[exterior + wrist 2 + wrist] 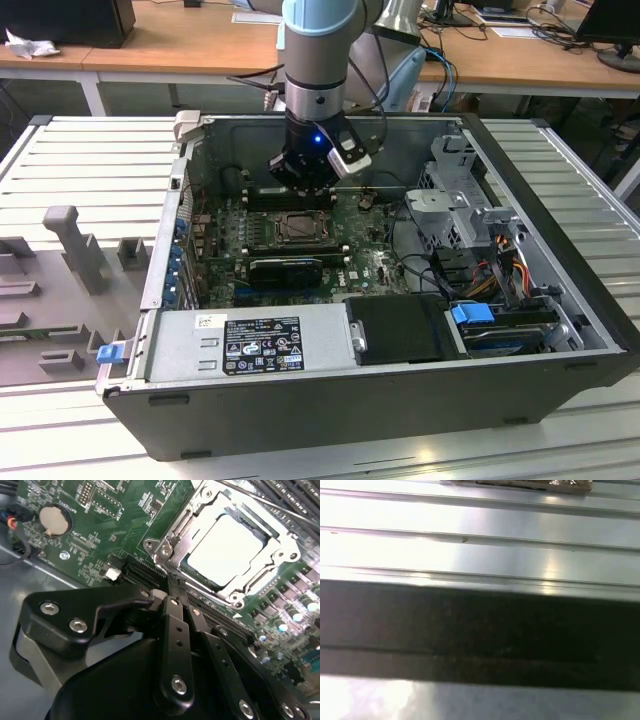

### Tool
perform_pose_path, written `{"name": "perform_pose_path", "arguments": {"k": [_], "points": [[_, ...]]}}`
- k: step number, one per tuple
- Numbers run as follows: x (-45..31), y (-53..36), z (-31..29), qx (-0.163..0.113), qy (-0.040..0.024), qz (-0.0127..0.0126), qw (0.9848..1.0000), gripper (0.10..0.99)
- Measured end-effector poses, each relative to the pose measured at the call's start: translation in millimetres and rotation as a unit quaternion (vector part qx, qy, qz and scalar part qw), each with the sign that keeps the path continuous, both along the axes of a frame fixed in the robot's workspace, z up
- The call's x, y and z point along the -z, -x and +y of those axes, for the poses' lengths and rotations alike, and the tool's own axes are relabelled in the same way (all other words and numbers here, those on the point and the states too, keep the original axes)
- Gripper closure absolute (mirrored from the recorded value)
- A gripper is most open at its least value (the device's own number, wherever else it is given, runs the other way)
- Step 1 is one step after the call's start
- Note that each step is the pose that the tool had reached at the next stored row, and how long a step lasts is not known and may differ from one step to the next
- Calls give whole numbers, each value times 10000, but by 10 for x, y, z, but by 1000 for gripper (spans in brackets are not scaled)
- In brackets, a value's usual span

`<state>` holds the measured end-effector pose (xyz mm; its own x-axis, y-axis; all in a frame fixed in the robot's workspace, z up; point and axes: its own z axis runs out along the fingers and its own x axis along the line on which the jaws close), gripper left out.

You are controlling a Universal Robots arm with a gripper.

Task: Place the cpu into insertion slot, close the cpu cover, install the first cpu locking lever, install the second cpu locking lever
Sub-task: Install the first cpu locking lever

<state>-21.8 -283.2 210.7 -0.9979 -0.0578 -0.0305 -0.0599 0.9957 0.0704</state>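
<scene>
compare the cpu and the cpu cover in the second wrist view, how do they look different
The cpu is a solid, pale silver-grey square with a smooth top; the cpu cover is an open metal frame with a large window.
The cpu lies in the middle, seated in the socket; the cpu cover runs around it, closed down over its edges.
The cpu is plain; the cpu cover has screws and notched tabs.
Both are square, metallic and lie flat on the green board.

Your arm (pixel 318 40) has a pale-blue joint cap on silver tube, and its black gripper (pixel 172 592) shows silver screw heads along its links
</scene>
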Motion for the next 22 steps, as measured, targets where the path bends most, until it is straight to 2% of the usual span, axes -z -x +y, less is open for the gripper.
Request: {"name": "perform_pose_path", "arguments": {"k": [10,22], "points": [[-1,0,-42,0,2,1,10000,980],[-1,0,-136,0,2,1,10000,980]]}}
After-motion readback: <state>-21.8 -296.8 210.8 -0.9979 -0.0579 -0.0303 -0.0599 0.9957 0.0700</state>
